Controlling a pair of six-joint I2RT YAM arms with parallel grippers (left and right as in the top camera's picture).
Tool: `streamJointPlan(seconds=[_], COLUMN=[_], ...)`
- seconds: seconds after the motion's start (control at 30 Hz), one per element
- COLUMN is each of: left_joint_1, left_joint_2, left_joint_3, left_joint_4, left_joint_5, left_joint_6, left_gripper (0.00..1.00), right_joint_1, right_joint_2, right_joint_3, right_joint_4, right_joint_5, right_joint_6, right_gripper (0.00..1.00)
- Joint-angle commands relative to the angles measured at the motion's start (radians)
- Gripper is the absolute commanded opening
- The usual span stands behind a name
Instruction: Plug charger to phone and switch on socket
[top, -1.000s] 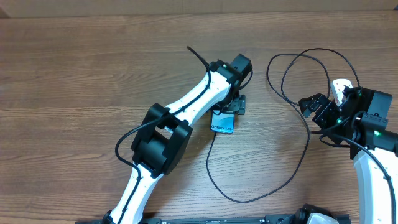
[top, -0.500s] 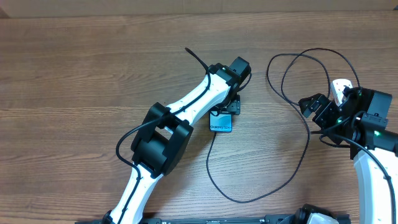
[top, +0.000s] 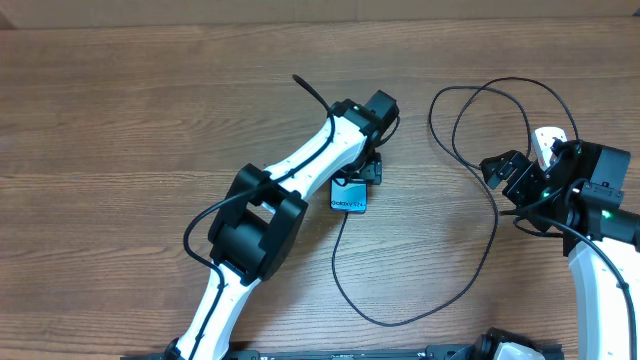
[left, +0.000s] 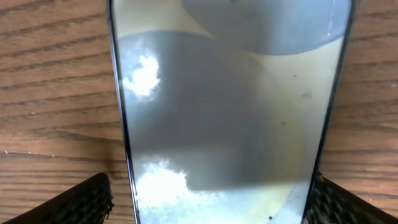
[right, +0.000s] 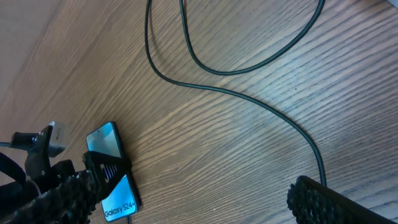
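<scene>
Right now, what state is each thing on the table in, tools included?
left tool: open, straddling the phone.
right tool: open, empty.
phone: flat on the table, screen up.
charger: slack, looping over the table; one end reaches the phone's edge, but I cannot tell if it is seated.
socket: mostly hidden, switch not visible.

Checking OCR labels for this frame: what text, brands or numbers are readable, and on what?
"Galaxy S24+": on the light blue screen of the phone, at one end, read in the right wrist view.
Overhead: the same line shows on the phone but is too small to read.
Left wrist: the phone's glass shows only reflections, no text.
Socket: only a white bit shows, with no legible markings.
Nothing else carries text.
</scene>
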Motion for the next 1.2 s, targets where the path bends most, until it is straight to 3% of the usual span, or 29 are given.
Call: streamJointPlan(seconds=[0.0, 0.4, 0.8, 1.17], left_joint_1=[0.043, 0.115, 0.135, 0.155], left_joint_2=[0.012, 0.012, 0.012, 0.012], left_joint_3=[-0.017, -0.018, -0.024, -0.075], left_joint_4=[0.007, -0.035, -0.164, -0.135], left_joint_5=[-0.019, 0.003, 0.013, -0.047], left_joint_6=[-0.013, 0.059, -0.001, 0.022], left_gripper=[0.94, 0.96, 1.00, 1.00], right_joint_1=[-0.002, -0.002, -0.002, -0.002], right_joint_2=[0.002, 0.002, 0.002, 0.002], right_joint_3=[0.016, 0.016, 0.016, 0.016], right_joint_4=[0.002, 0.003, 0.002, 0.003], right_joint_5=[0.006, 0.006, 0.006, 0.006], right_joint_6=[0.000, 0.000, 0.000, 0.000], right_gripper=[1.00, 1.00, 1.00, 1.00])
